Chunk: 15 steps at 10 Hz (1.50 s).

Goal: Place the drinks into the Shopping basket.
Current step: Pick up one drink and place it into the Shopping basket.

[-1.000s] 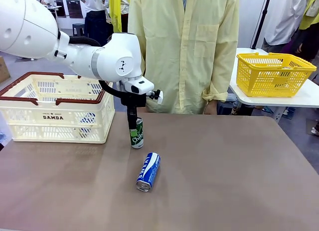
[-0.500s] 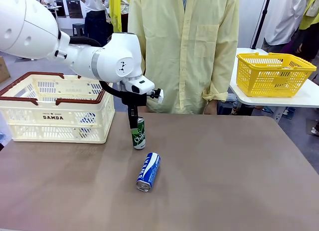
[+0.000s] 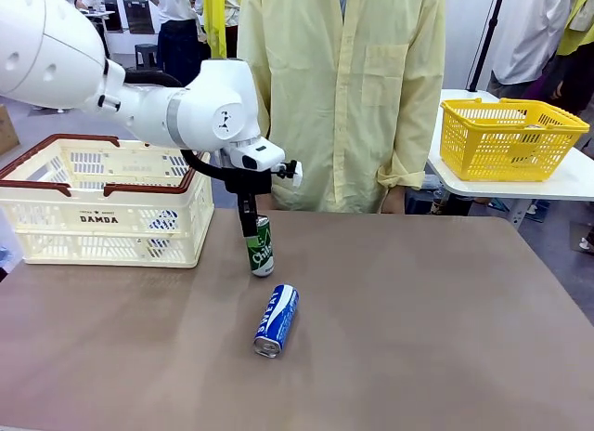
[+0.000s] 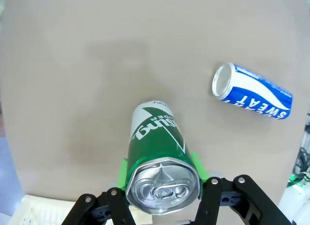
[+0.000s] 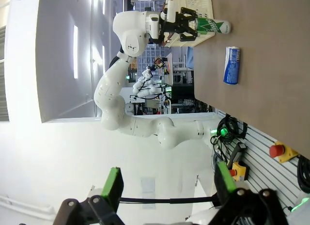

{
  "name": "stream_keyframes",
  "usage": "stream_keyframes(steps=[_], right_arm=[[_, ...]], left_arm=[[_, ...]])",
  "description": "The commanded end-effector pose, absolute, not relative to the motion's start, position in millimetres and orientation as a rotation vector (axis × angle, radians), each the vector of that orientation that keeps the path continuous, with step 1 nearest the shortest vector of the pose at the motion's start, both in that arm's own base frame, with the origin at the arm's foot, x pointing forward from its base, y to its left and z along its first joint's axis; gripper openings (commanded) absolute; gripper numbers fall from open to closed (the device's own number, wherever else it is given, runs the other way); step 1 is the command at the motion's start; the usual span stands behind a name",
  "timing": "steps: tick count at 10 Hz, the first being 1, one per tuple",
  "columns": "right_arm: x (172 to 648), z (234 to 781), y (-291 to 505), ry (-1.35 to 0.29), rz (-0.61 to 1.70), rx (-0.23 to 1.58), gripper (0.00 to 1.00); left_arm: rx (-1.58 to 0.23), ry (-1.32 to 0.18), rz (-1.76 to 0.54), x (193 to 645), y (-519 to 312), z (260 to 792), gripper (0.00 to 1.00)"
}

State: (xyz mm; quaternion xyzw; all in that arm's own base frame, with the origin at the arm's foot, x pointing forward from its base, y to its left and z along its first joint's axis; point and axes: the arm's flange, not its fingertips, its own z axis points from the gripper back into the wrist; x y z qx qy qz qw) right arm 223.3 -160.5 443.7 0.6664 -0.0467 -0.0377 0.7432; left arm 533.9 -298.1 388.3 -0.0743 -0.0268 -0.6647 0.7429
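Observation:
A green can (image 3: 261, 251) stands slightly tilted on the brown table, with my left gripper (image 3: 250, 228) shut on its top end. In the left wrist view the green pads (image 4: 197, 166) press both sides of this can (image 4: 156, 146), lid towards the camera. A blue can (image 3: 277, 319) lies on its side in front of it, also seen in the left wrist view (image 4: 253, 91). The Shopping basket (image 3: 100, 217), cream with a red-brown rim, stands at the table's far left. My right gripper (image 5: 169, 185) is open and holds nothing, far from the table.
A person in a pale yellow coat (image 3: 348, 97) stands at the far edge, behind the cans. A yellow mesh basket (image 3: 509, 138) sits on a white side table at the right. The table's right half is bare.
My left gripper has shut on the green can, which now tilts. The blue can and the right gripper have not moved.

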Motion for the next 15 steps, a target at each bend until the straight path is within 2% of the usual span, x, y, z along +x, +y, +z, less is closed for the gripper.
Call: stream_keyframes(steps=[1, 4, 6, 7, 9, 12, 13, 15], right_arm=[[223, 447, -160, -0.104, -0.088, 1.470, 1.00], [223, 447, -160, -0.104, -0.088, 1.470, 1.00], [223, 447, -160, -0.104, -0.088, 1.470, 1.00], [223, 447, -160, -0.104, -0.088, 1.470, 1.00], [223, 447, -160, -0.104, -0.088, 1.470, 1.00], [223, 447, -160, -0.104, -0.088, 1.470, 1.00], [223, 447, -160, -0.104, -0.088, 1.470, 1.00], [223, 447, -160, -0.104, -0.088, 1.470, 1.00]], left_arm=[[-0.240, -0.119, -1.435, 534, -267, 442, 0.00], [-0.199, -0.238, -1.397, 553, -219, 548, 0.00], [-0.245, -0.359, -1.384, 566, -182, 620, 0.00], [-0.224, -0.376, -1.350, 574, -163, 640, 0.00], [-0.120, -0.328, -1.284, 588, -115, 661, 0.00], [-0.055, -0.255, -1.206, 566, -40, 680, 0.00], [-0.027, -0.193, -1.165, 558, -19, 677, 0.00], [-0.001, -0.068, -1.155, 549, 12, 635, 0.00]])
